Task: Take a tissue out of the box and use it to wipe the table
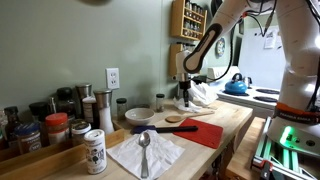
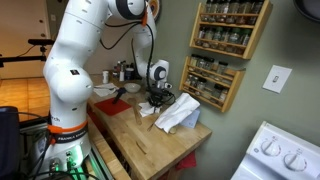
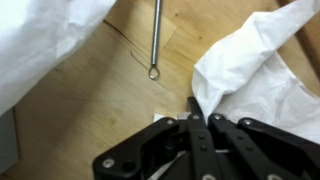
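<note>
The tissue [image 1: 204, 96] is a puffy crumpled white sheet lying on the wooden table [image 1: 232, 118] below the spice rack; it also shows in an exterior view [image 2: 178, 115]. My gripper [image 1: 186, 99] hangs low over the table right beside it [image 2: 159, 104]. In the wrist view the black fingers [image 3: 200, 122] are closed together on the edge of the tissue [image 3: 262, 72]. Another white sheet [image 3: 40, 40] fills the upper left of that view. I can make out the box, partly under a white sheet.
A thin metal rod with a loop end [image 3: 157, 40] lies on the wood. A red mat [image 1: 205, 131], wooden spoon [image 1: 176, 125], bowl [image 1: 138, 115], napkin with spoon [image 1: 145, 152] and jars [image 1: 57, 128] stand along the counter. The blue kettle [image 1: 236, 86] is on the stove.
</note>
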Robot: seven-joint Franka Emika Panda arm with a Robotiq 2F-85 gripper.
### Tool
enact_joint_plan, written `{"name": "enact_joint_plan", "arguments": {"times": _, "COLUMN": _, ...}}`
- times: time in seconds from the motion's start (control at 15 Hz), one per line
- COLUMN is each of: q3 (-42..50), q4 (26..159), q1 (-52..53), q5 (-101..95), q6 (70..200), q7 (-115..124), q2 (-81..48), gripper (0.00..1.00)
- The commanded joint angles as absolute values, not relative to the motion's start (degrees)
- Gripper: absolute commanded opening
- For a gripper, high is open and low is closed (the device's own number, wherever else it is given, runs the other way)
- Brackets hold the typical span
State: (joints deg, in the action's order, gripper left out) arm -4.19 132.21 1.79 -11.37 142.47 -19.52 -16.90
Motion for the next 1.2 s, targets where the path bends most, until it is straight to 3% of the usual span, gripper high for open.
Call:
{"name": "enact_joint_plan", "arguments": {"times": 0.0, "q3": -7.02, "q4": 132.92, "q1": 0.79, "q5": -8.82, "q6": 138.76, "q7": -27.53, "q2": -16.08, "gripper": 0.00}}
{"name": "enact_joint_plan", "arguments": {"times": 0.4, "q3": -9.68, "q4": 131.63, "q1": 0.83, "q5": -3.38, "q6": 141.03, "q7": -30.25, "q2": -17.10, "gripper": 0.00}}
{"name": "enact_joint_plan", "arguments": {"times": 1.0, "q3": -6.61, "q4": 130.88, "q1": 1.42, "q5": -2.41, "q6": 147.07, "q7": -17.83, "q2": -16.76, "gripper": 0.00}}
{"name": "enact_joint_plan", "arguments": {"times": 1.07, "q3": -6.60, "q4": 131.02, "q1": 1.35, "q5": -2.15, "q6": 146.41, "q7": -17.46, "q2": -16.22, "gripper": 0.26}}
{"name": "enact_joint_plan", "arguments": {"times": 1.13, "q3": -7.12, "q4": 131.25, "q1": 0.81, "q5": -1.18, "q6": 145.16, "q7": -18.61, "q2": -15.22, "gripper": 0.27}}
